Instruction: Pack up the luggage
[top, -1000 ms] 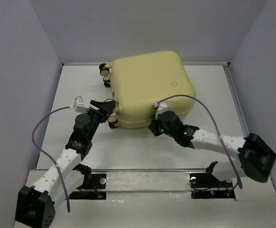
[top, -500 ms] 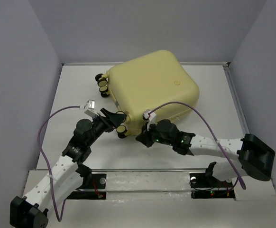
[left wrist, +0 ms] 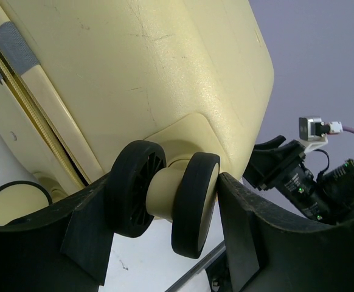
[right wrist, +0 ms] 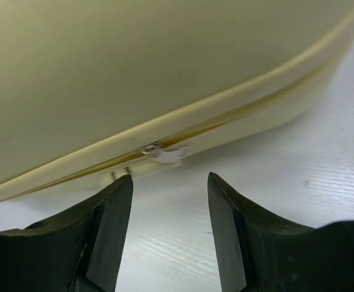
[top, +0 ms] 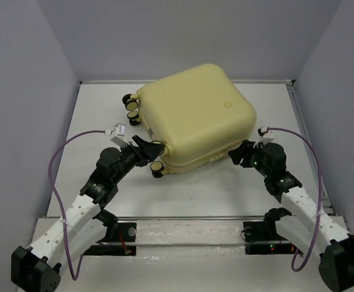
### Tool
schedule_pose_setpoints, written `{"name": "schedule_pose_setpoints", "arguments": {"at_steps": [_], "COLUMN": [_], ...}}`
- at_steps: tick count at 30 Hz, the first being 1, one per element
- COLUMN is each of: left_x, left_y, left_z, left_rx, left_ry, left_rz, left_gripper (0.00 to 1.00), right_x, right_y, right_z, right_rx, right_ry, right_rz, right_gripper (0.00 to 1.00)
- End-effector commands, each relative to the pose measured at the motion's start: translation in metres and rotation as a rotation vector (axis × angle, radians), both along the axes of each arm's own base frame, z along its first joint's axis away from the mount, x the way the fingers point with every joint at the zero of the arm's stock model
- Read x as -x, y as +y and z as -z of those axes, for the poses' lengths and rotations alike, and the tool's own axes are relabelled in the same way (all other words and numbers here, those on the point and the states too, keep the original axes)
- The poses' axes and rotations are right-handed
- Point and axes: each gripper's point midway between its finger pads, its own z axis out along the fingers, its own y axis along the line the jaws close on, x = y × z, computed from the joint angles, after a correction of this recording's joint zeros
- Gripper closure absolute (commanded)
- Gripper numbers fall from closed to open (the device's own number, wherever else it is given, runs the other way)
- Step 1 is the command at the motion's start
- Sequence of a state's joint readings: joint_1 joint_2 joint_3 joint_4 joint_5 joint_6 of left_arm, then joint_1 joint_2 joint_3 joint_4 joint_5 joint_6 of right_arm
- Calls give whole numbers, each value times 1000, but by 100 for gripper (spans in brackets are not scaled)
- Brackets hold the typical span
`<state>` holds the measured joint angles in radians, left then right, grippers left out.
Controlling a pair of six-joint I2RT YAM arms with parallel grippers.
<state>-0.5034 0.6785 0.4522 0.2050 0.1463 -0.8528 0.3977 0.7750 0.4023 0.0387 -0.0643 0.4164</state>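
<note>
The luggage, a pale-yellow hard-shell suitcase, lies closed on the white table with its zip seam facing me. My left gripper is at its near-left corner. In the left wrist view, my left gripper is shut on a double caster wheel, with a finger pressed to each outer face. My right gripper is by the near-right side. In the right wrist view it stands open over bare table, just short of the white zipper pull on the seam.
Two more caster wheels stick out at the suitcase's far-left corner. Grey walls close in the table on three sides, with a raised rail along the right edge. Purple cables loop from both wrists.
The suitcase turned slightly counter-clockwise on the table. My right arm swung from the middle of the near side to the near-right corner and its jaws opened. The left gripper kept hold of the wheel.
</note>
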Motion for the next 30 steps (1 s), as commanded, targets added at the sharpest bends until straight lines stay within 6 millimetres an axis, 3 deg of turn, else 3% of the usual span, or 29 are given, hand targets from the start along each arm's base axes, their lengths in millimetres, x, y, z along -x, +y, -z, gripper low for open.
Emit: {"name": "schedule_pose_setpoints", "arguments": {"at_steps": [1,7,11,19,24,28,30], "left_x": [-15,-13,-12,-11,-11,-11,-11], "left_y": [5,0,-2,-4,-5,-8,-11], "left_z": [-27,-23,-20,-18,-16,-10,-9], "left_rx": [-30,-42,-35,-26,-26,-20,-17], "left_ry": [-101,-109,-109,-107,-106,-90,-88], "left_rz": [-45,-9,7,17,23,36,51], "left_gripper": [94,94,94,94,94,94,94], "right_x": [-19,-20,-22,-57,-68,-68,-64], "right_y": [-15,8,10,0,1,5,8], "right_z": [-9,-19,-11,-1,-12,-20,-23], "right_rx": [-59,-50,-31,30,33,15,3], "right_ry": [0,-57,-42,-38,-104,-147,-149], "right_rz": [2,-183,-204,-117,-110,-128,-150], "right_gripper": [42,43,50,56,67,92,93]}}
